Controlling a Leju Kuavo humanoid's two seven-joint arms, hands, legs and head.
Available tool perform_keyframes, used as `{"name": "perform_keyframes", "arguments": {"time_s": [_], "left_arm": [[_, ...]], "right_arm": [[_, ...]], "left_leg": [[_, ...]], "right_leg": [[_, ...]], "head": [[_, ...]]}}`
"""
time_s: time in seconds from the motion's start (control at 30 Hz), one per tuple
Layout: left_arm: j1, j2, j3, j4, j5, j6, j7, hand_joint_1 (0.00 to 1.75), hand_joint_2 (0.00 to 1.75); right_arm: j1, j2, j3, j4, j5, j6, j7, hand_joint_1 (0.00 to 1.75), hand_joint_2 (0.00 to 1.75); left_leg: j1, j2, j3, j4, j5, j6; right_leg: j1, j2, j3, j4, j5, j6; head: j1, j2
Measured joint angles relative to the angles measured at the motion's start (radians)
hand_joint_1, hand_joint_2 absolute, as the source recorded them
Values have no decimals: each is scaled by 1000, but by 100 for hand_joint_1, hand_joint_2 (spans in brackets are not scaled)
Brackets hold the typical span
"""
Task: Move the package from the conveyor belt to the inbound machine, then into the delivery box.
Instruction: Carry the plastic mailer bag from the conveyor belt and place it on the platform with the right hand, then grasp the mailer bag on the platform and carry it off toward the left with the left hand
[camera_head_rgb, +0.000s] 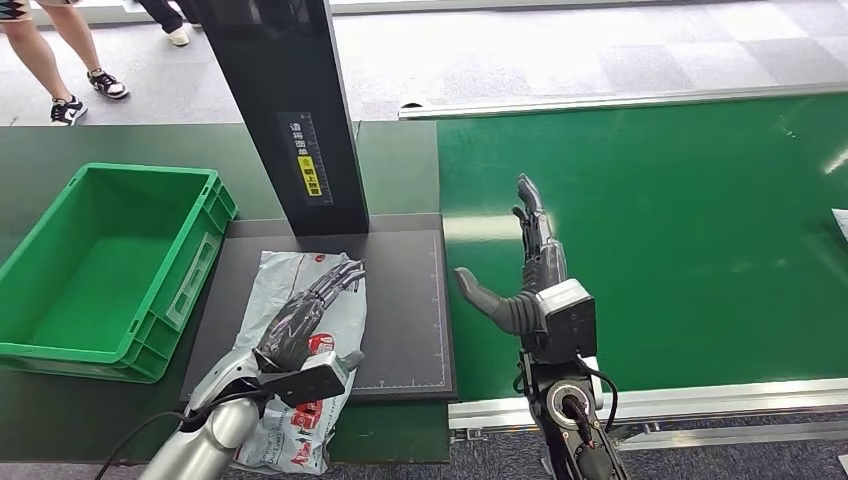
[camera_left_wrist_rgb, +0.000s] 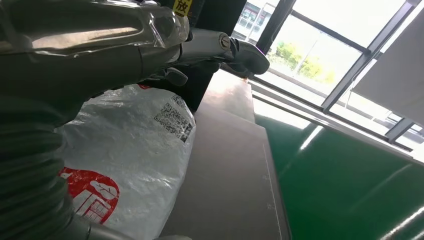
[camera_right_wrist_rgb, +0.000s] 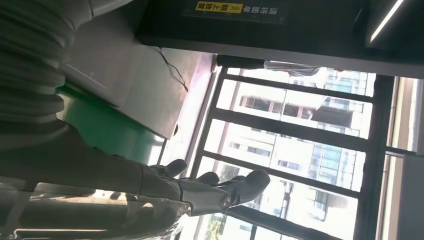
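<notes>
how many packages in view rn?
1 for certain. The grey plastic package lies on the dark scanner platform, partly overhanging its near edge, under the left robot hand. A white sliver at the conveyor belt's right edge might be another.

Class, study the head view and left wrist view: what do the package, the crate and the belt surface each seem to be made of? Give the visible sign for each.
Package: thin, glossy plastic film, likely a poly mailer; it crinkles and glints under the left hand.
Crate: rigid moulded plastic, judging by its ribbed walls and even green colour.
Conveyor belt: smooth green rubber or PVC, probably; it shows soft reflections.
</notes>
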Motion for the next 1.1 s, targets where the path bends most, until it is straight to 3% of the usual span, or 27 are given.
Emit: {"name": "perform_keyframes", "arguments": {"time_s": [0.57, 0.7, 0.93, 1.1], "left_arm": [[-16, 12, -22, 45, -5, 3, 2, 0, 175], [-33, 14, -38, 65, -94, 44, 50, 0, 175], [-163, 13, -93, 252, -372, 142, 225, 0, 175], [-298, 10, -122, 442, -452, 95, 261, 0, 175]], "right_arm": [[10, -7, -6, -20, 2, 0, -1, 0, 175], [23, -7, -7, -38, 21, -3, -9, 0, 175], [50, -7, -8, -89, 43, -7, -15, 0, 175], [48, -8, -4, -88, 7, -11, -51, 0, 175]], "left_leg": [[0, 0, 0, 0, 0, 0], [0, 0, 0, 0, 0, 0], [0, 0, 0, 0, 0, 0], [0, -3, 6, -1, 0, 0]], "right_leg": [[0, 0, 0, 0, 0, 0], [0, 0, 0, 0, 0, 0], [0, 0, 1, 0, 0, 0], [0, -2, 9, 0, 0, 0]], "head": [[0, 0], [0, 0], [0, 0], [0, 0]]}}
